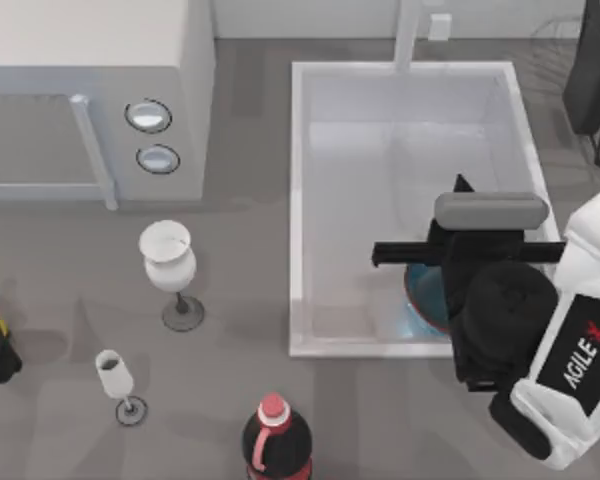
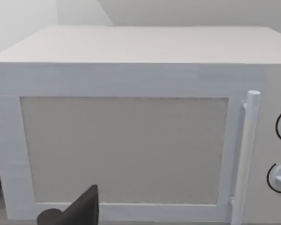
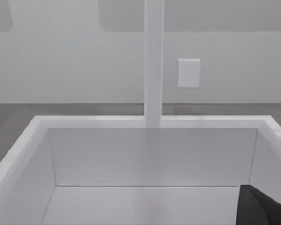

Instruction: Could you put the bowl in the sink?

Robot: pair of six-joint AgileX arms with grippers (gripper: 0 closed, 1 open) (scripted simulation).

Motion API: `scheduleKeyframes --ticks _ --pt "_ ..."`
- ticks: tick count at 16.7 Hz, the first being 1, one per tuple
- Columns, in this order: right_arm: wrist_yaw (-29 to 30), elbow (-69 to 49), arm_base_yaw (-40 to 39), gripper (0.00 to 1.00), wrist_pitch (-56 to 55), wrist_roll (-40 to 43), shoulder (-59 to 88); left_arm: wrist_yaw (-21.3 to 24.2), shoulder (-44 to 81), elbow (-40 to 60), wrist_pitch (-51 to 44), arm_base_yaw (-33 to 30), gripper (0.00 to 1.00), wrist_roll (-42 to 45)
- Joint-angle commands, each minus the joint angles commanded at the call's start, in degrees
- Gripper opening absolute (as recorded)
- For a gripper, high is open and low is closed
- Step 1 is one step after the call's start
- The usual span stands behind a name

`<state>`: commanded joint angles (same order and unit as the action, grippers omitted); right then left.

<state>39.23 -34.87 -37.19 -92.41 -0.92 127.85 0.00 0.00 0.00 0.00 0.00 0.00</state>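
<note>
My right gripper (image 1: 435,290) hangs over the sink's (image 1: 298,200) near right corner; finger state: cannot tell. The bowl (image 1: 425,298) beneath it, inside the basin: blue, dark teal interior, reddish rim. Arm lettering: "AGILE X".

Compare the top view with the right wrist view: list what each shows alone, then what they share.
Top view alone: the round blue bowl inside the sink under the right gripper, two white wine glasses, a dark bottle with red cap, the white microwave-like box.
Right wrist view alone: no object.
Both: the white rectangular sink, its white faucet post and a white wall plate.
</note>
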Motion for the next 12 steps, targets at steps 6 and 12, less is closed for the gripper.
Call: scheduleKeyframes --ticks 6,12 --pt "0.0 0.0 0.0 0.68 0.0 0.0 0.0 0.0 0.0 0.0 0.0 0.0 1.0 0.0" --pt "0.0 0.0 0.0 1.0 0.0 0.0 0.0 0.0 0.0 0.0 0.0 0.0 1.0 0.0"
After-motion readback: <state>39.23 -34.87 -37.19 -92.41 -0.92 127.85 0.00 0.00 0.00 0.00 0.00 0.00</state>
